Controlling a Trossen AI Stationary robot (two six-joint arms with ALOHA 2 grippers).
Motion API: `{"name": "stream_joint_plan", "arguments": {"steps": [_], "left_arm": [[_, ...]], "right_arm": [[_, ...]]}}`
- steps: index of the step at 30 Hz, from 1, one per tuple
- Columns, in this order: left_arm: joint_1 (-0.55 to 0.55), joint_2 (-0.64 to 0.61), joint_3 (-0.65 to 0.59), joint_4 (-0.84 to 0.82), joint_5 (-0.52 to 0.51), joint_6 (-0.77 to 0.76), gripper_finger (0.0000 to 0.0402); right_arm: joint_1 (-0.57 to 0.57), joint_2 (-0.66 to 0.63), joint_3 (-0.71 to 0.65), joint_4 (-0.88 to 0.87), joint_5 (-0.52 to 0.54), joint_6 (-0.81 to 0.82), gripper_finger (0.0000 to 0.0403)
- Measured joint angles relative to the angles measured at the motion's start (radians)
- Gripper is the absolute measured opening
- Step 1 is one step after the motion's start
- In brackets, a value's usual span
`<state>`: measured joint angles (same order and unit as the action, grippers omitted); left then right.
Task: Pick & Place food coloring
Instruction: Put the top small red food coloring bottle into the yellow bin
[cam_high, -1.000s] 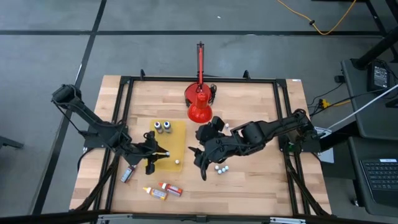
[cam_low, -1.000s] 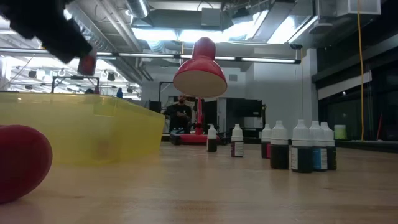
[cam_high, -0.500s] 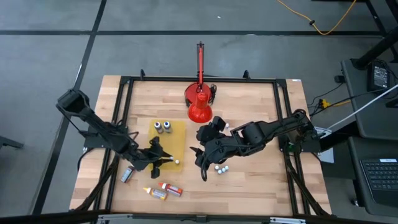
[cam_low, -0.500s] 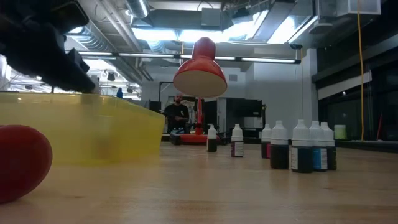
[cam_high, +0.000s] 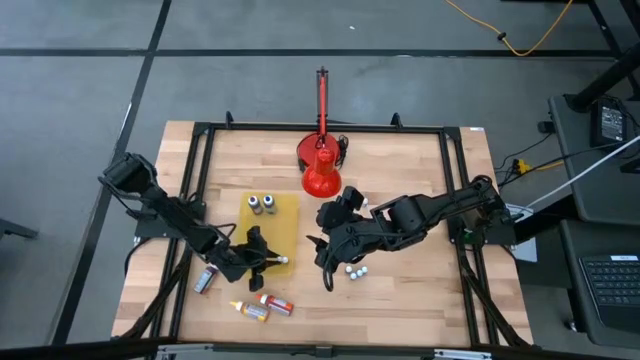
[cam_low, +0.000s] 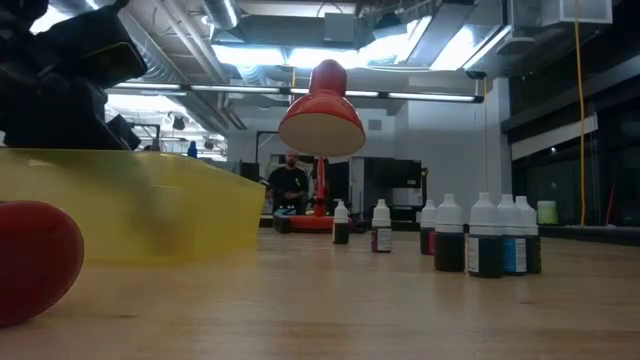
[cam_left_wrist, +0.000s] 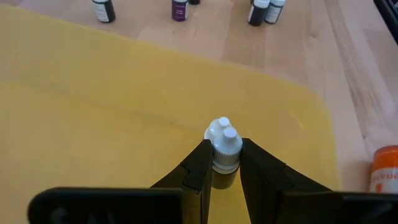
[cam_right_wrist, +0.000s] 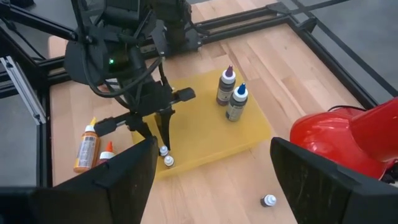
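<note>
Pinching bottle (cam_left_wrist: 225, 149) between left claw (cam_left_wrist: 222, 167) fingers, over yellow tray (cam_left_wrist: 112, 112).

Tray (cam_high: 285, 215) left of table centre, two bottles (cam_high: 262, 204) standing at its far end, left gripper (cam_high: 272, 260) at its near edge, lamp (cam_high: 321, 172) beyond, three bottles (cam_high: 245, 295) lying nearer, right gripper (cam_high: 322, 262) to the tray's right.

Yellow tray (cam_low: 200, 215) fills left side, dark robot arm (cam_low: 60, 80) hanging above it. Red rounded thing (cam_low: 35, 260) at far left edge, close up. Red lamp shade (cam_low: 322, 115) mid-frame. Row of small dark bottles (cam_low: 490, 235) with white caps upright on bench (cam_low: 400, 310), right side. Person (cam_low: 290, 182) in background.
</note>
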<state>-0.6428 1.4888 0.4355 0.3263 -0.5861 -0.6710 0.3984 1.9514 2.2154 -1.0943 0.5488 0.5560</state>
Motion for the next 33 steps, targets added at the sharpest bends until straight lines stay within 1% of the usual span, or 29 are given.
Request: {"name": "stream_joint_plan", "arguments": {"steps": [3,10,24,28,30,33], "left_arm": [[0.001,0.017,0.001,0.027,-0.002,0.007,0.0063],[0.002,0.027,0.002,0.018,0.003,-0.035,0.0068],[0.002,0.028,0.000,0.007,0.029,-0.061,0.0115],[0.005,0.024,0.000,-0.016,0.034,-0.099,0.0131],[0.006,0.011,-0.001,-0.040,0.056,-0.125,0.0143],[0.005,-0.023,-0.004,-0.069,0.111,-0.130,0.0169]], "right_arm": [[0.002,0.000,0.000,0.000,0.000,-0.004,0.0311],[0.002,0.000,0.000,0.000,0.000,0.002,0.0311],[0.006,0.000,0.000,0.000,0.000,0.012,0.0311],[0.006,0.000,0.000,0.000,0.000,0.012,0.0311],[0.006,0.000,0.000,-0.005,0.001,0.011,0.0311],[0.007,0.000,0.000,-0.069,0.008,0.029,0.0311]]}}
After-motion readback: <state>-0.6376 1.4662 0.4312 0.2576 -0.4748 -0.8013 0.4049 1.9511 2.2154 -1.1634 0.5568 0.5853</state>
